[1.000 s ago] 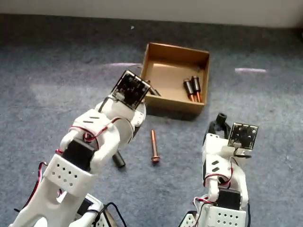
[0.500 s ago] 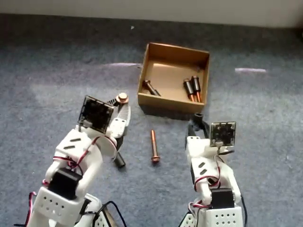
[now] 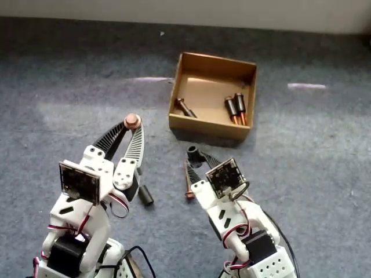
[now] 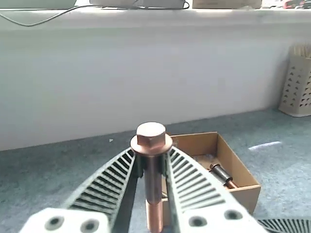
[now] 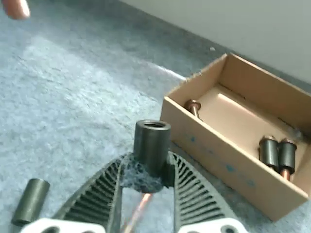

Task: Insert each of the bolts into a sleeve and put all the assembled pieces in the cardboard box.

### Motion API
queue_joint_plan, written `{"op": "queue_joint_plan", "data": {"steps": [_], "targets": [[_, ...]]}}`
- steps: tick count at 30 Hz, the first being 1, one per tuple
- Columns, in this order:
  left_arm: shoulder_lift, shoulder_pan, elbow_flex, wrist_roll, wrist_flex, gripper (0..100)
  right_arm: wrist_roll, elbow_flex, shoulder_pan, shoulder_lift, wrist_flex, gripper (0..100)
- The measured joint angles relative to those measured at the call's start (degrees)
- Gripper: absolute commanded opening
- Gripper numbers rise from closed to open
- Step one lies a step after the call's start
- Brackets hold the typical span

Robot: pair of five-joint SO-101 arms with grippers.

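My left gripper [image 3: 131, 126] is shut on a copper bolt [image 3: 132, 121], held upright with its hex head [image 4: 151, 137] above the fingertips, left of the cardboard box [image 3: 204, 127]. My right gripper [image 3: 193, 158] is shut on a black sleeve [image 3: 192, 152], open end up [image 5: 152, 144], just in front of the box. A loose bolt [image 3: 188, 188] lies on the carpet under the right gripper, partly hidden. A loose sleeve [image 3: 145, 196] lies by the left arm. Inside the box rest two assembled pieces [image 3: 235, 109] side by side and a third [image 3: 184, 108] at its left wall.
Grey carpet covers the floor around the box. A pale wall runs along the far edge [image 3: 232, 11]. A perforated beige container [image 4: 297, 80] stands off to the side in the left wrist view. Open carpet lies right of the box.
The left arm has moved left, away from the box's left edge, and a little up, holding the bolt. The right arm has swung left toward the middle with its sleeve, over the loose bolt.
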Motion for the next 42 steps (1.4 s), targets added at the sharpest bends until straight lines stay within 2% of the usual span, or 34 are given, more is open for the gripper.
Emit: {"op": "queue_joint_plan", "data": {"steps": [5, 12, 15, 22, 28, 33, 42], "targets": [[-0.5, 4.0, 3.9, 0.2, -5.8, 1, 0.0, 0.0, -3.9, 0.0, -6.0, 0.5], [-0.5, 8.9, 4.7, 0.4, -13.2, 1, -5.2, 0.0, -7.1, 0.0, -6.5, 0.5], [-0.5, 9.7, 4.7, 3.7, -16.0, 1, -5.8, 0.0, -7.4, 0.0, -6.5, 0.5], [-0.5, 9.8, 6.4, 7.7, -17.0, 1, -6.0, 0.0, -7.4, 0.0, -8.7, 0.5], [-0.5, 10.3, 8.0, 8.4, -17.0, 1, -5.8, 0.0, -7.4, 0.0, -14.1, 0.5], [-1.1, 10.5, 7.9, 8.4, -17.1, 1, -1.9, 0.0, -7.4, 0.1, -17.8, 0.5], [-1.3, 11.8, 7.8, 8.7, -16.3, 1, -1.0, 0.0, -7.4, 0.2, -18.5, 0.5]]}}
